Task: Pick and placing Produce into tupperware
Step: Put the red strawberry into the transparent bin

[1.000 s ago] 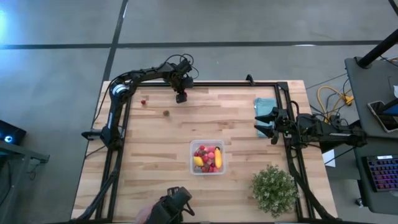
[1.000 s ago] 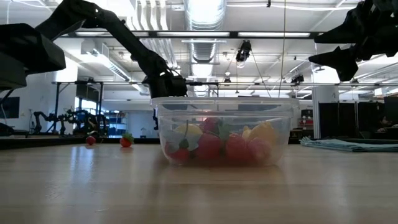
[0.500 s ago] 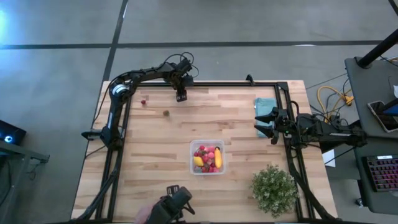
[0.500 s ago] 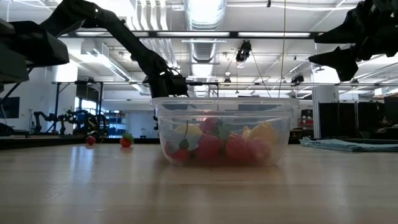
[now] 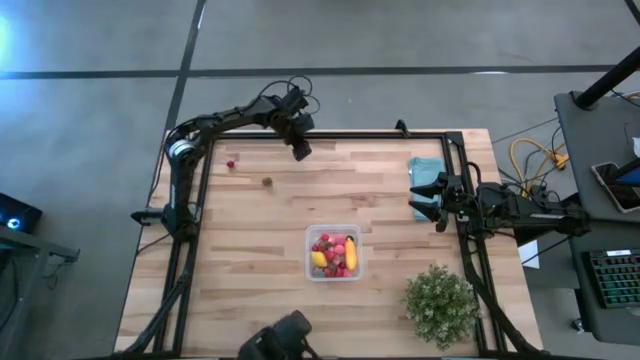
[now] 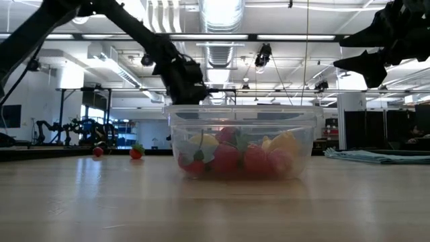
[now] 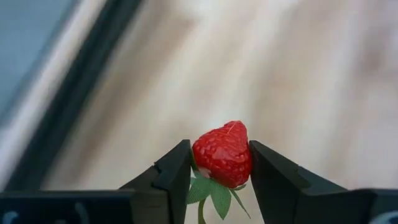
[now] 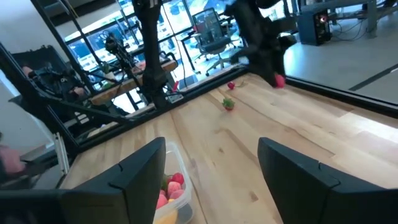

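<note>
Centrally, on the wooden table (image 5: 250, 230), the clear tupperware (image 5: 334, 253) holds red and pink berries, a yellow banana (image 5: 350, 251) and a lemon (image 5: 318, 259). Left gripper (image 7: 219, 171), raised over the far edge well away from that container, has its fingers clamped on a red strawberry (image 7: 222, 154). Right gripper (image 5: 422, 198), fingers spread and empty, hovers over the teal cloth (image 5: 425, 170). Two small loose fruits (image 5: 231, 164) lie on the wood near the left gripper.

The counter (image 7: 323, 81) behind the held strawberry (image 7: 222, 153) is blurred; the tupperware (image 8: 176, 186) is cut off by the right wrist view's edge.
</note>
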You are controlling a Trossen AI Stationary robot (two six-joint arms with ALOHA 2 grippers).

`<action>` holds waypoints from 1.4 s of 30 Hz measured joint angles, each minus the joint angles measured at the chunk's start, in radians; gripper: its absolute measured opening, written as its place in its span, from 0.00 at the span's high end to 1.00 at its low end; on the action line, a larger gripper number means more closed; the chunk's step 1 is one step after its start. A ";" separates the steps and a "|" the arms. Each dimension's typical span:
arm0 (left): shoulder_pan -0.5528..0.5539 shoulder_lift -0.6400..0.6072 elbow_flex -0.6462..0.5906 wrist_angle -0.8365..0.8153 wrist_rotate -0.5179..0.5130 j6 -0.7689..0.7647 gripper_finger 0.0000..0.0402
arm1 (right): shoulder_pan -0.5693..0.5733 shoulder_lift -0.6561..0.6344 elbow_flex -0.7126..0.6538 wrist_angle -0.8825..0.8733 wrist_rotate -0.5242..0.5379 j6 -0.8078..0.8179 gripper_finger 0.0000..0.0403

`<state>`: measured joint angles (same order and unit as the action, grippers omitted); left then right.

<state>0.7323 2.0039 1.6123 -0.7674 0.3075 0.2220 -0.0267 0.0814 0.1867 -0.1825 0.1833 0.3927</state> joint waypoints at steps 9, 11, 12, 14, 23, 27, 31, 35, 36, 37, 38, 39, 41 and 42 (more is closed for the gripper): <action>-0.209 -0.158 0.000 -0.003 0.290 -0.164 0.69 | 0.000 0.000 0.000 0.000 0.000 0.000 0.38; -0.288 -0.189 0.000 -0.004 0.288 -0.164 0.69 | 0.000 0.000 0.000 0.000 0.000 0.000 0.37; -0.330 -0.202 0.000 -0.003 0.283 -0.164 0.69 | 0.000 0.000 0.000 0.000 0.000 0.000 0.37; -0.416 -0.217 0.000 0.003 0.245 -0.164 0.69 | 0.000 0.000 0.000 0.000 0.000 0.000 0.37; -0.718 -0.187 -0.001 -0.003 -0.018 -0.240 0.68 | 0.000 0.000 0.000 0.000 0.000 0.000 0.39; -0.780 -0.135 -0.004 -0.007 -0.124 -0.417 0.62 | 0.000 0.000 0.000 0.000 0.000 0.000 0.38; -0.800 -0.093 -0.005 -0.007 -0.172 -0.583 0.52 | 0.000 0.000 0.000 0.000 0.000 0.000 0.37; -0.798 -0.086 -0.005 -0.027 -0.177 -0.677 0.41 | 0.000 0.000 0.000 0.000 0.000 0.000 0.38; -0.793 -0.091 -0.004 -0.047 -0.176 -0.686 0.39 | 0.000 0.000 0.000 0.000 0.000 0.000 0.38; -0.786 -0.101 -0.002 -0.087 -0.176 -0.684 0.38 | 0.000 0.000 0.000 0.000 0.000 0.000 0.38; -0.777 -0.110 0.003 -0.139 -0.187 -0.678 0.37 | 0.000 0.000 0.000 0.000 0.000 0.000 0.38; -0.765 -0.124 0.008 -0.190 -0.211 -0.671 0.36 | 0.000 0.000 0.000 0.000 0.000 0.000 0.39; -0.738 -0.152 0.018 -0.323 -0.323 -0.686 0.35 | 0.000 0.000 0.000 0.000 0.000 0.000 0.39; -0.719 -0.166 0.018 -0.405 -0.392 -0.715 0.35 | 0.000 0.000 0.000 0.000 0.000 0.000 0.39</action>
<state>0.0130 1.8376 1.6306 -1.1722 -0.0850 -0.4929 -0.0269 0.0814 0.1867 -0.1825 0.1835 0.3927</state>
